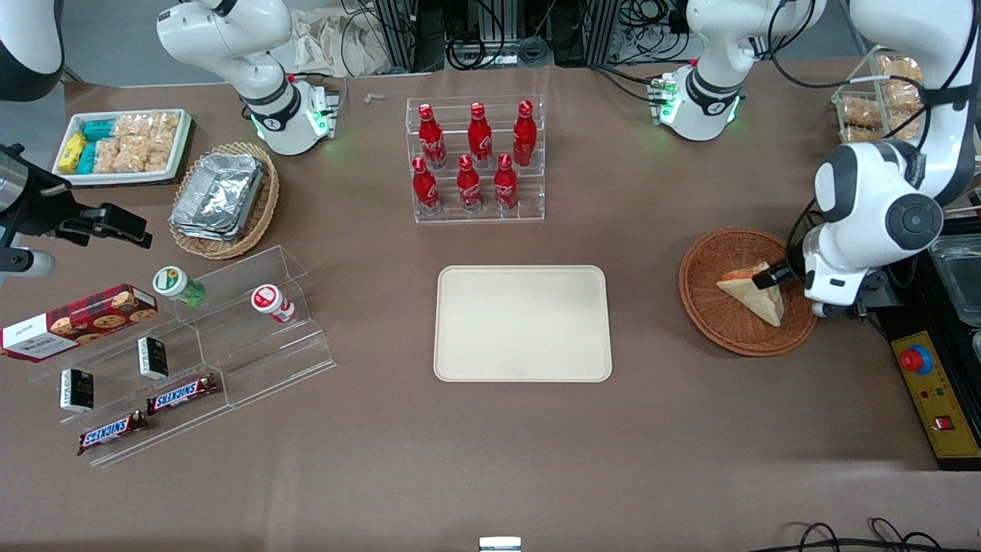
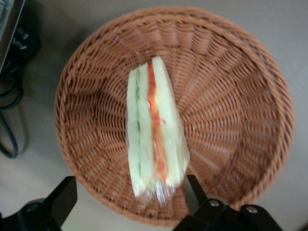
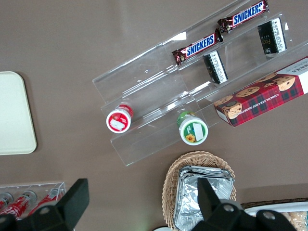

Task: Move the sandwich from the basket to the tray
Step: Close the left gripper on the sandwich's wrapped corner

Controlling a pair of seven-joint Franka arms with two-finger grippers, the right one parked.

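Observation:
The sandwich [image 1: 755,297] is a pale triangular wedge lying in the round reddish-brown basket [image 1: 716,328], toward the working arm's end of the table. Seen from the wrist, the sandwich [image 2: 155,130] shows its cut edge with a red-orange and a green layer, and the basket [image 2: 231,96] surrounds it. My gripper [image 1: 770,276] hangs well above the basket at the sandwich's wide end. It [image 2: 129,186] is open, both fingers still above the sandwich. The cream tray [image 1: 523,323] lies flat mid-table with nothing on it.
A clear rack of red bottles [image 1: 477,159] stands farther from the front camera than the tray. A control box with a red button [image 1: 931,391] lies beside the basket at the table's end. Snack shelves [image 1: 191,353] and a foil-tray basket [image 1: 224,198] are toward the parked arm's end.

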